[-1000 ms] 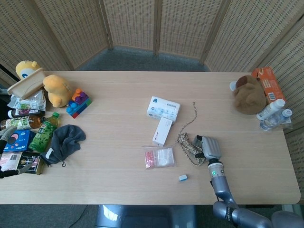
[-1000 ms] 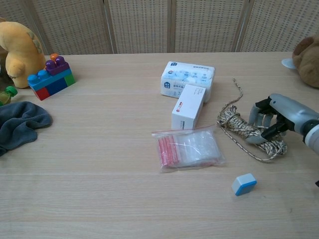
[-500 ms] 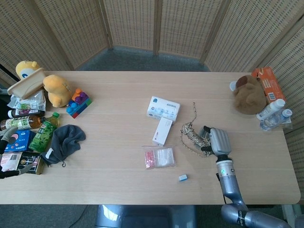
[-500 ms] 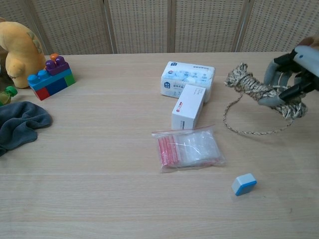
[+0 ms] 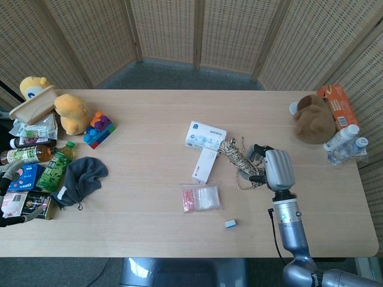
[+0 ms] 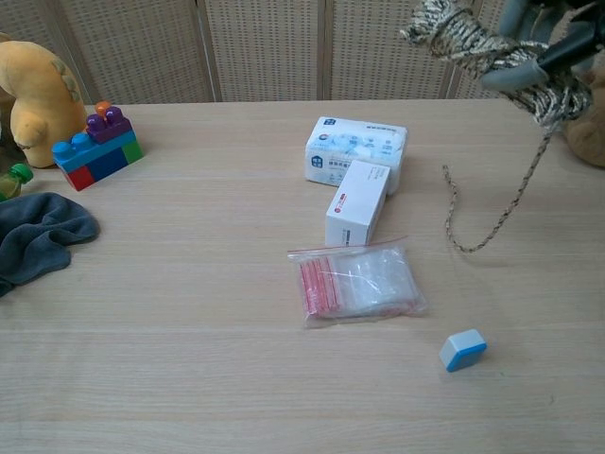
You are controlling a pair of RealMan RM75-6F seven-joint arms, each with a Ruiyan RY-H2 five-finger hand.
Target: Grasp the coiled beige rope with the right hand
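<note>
The coiled beige rope (image 5: pixel 237 156) (image 6: pixel 465 41) hangs well above the table, gripped by my right hand (image 5: pixel 270 167) (image 6: pixel 546 43). A loose tail of the rope (image 6: pixel 501 210) dangles from the coil and its end touches the tabletop to the right of the white boxes. My left hand (image 5: pixel 7 197) shows only partly at the far left edge of the head view, near the packets there; how its fingers stand is unclear.
On the table lie a tissue pack (image 6: pixel 356 148), a white box (image 6: pixel 359 202), a clear zip bag (image 6: pixel 357 282) and a small blue eraser (image 6: pixel 462 349). A brown plush (image 5: pixel 312 119) and bottles (image 5: pixel 342 142) sit far right; toy bricks (image 6: pixel 97 145) and a grey cloth (image 6: pixel 38 234) sit left.
My right hand has lifted the rope coil from the table to well above it, moving up and slightly back. The rope's tail now trails down to the table.
</note>
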